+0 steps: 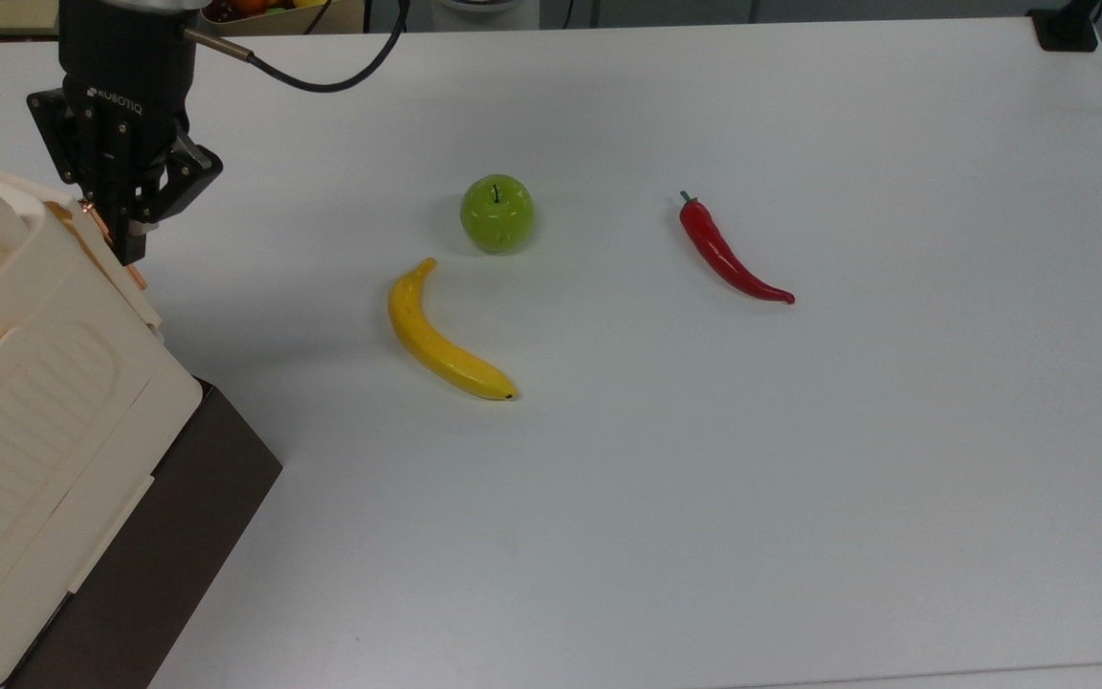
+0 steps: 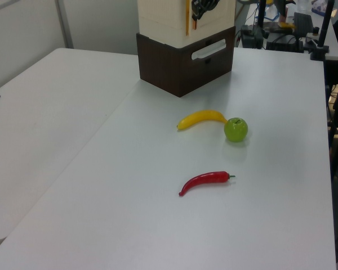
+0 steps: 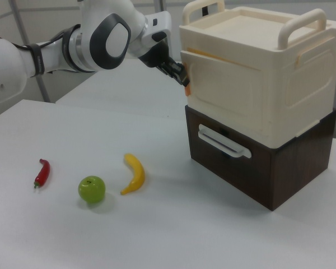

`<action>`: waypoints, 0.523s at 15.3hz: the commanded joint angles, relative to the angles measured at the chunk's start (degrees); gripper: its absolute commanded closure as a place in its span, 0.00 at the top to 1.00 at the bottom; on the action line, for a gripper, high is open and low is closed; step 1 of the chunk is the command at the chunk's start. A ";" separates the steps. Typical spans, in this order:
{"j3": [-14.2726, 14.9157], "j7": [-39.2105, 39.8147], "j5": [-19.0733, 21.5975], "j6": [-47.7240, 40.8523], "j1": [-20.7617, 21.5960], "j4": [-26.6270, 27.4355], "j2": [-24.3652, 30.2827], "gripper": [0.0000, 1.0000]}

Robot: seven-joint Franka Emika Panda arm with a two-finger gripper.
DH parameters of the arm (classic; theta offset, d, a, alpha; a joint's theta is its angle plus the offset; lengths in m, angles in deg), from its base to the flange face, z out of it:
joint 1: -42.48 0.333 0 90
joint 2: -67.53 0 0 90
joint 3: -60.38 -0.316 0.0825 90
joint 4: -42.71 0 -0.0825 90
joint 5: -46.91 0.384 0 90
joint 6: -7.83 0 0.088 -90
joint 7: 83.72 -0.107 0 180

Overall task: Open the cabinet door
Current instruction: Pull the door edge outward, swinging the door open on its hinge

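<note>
The cabinet point(image 3: 269, 67) is a big cream box with two top handles on a dark brown base; it also fills the top view's left edge point(image 1: 25, 402). Its cabinet door point(image 3: 227, 98) is the plain cream panel on the face toward the fruit. The door stands slightly ajar, and a thin tan strip point(image 2: 187, 17) of its inner side shows along the free edge. My gripper point(image 3: 183, 78) is shut on the small orange handle near that free edge. From above, the gripper point(image 1: 133, 256) points down at the cabinet's far corner.
A yellow banana point(image 1: 441, 335), a green apple point(image 1: 496, 212) and a red chili point(image 1: 728, 254) lie on the white table. The dark brown base point(image 3: 257, 168) carries a cream bar handle point(image 3: 224, 143). A black cable trails from the gripper.
</note>
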 commanded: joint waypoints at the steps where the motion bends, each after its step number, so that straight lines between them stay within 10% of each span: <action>1: -0.30 -1.28 -0.01 -4.73 1.43 0.61 2.15 0.37; 3: -0.30 -1.28 0.35 -7.62 1.43 0.43 2.86 0.48; 5: -0.47 -1.37 0.43 -10.17 1.43 0.34 3.91 0.85; 8: -0.65 -1.46 0.87 -12.38 1.43 0.17 5.23 1.00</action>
